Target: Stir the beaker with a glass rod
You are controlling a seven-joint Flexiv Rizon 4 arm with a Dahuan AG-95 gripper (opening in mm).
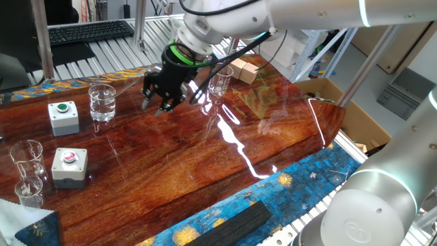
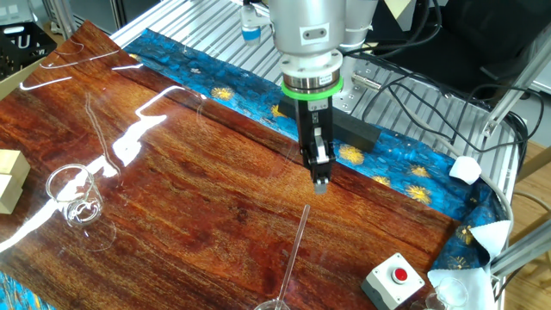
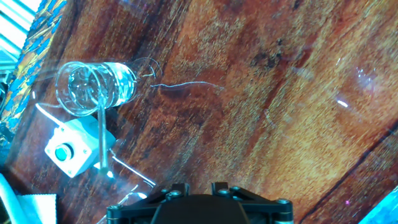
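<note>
The beaker (image 1: 102, 102) is a wide clear glass on the wooden table, left of my gripper (image 1: 154, 107). In the hand view the beaker (image 3: 93, 87) lies at the upper left, and the thin glass rod (image 3: 102, 134) leans out of it over the rim. In the other fixed view the rod (image 2: 297, 245) rises from the beaker's rim (image 2: 271, 304) at the bottom edge. My gripper (image 2: 319, 181) hangs above the bare table, apart from the rod and the beaker. Its jaws look slightly apart and hold nothing.
A taller narrow glass (image 1: 220, 82) stands right of the gripper. A green-button box (image 1: 63, 116) and a red-button box (image 1: 68, 166) sit near the beaker. Two small beakers (image 1: 26, 160) stand at the left edge. A cardboard box (image 1: 242, 70) is behind.
</note>
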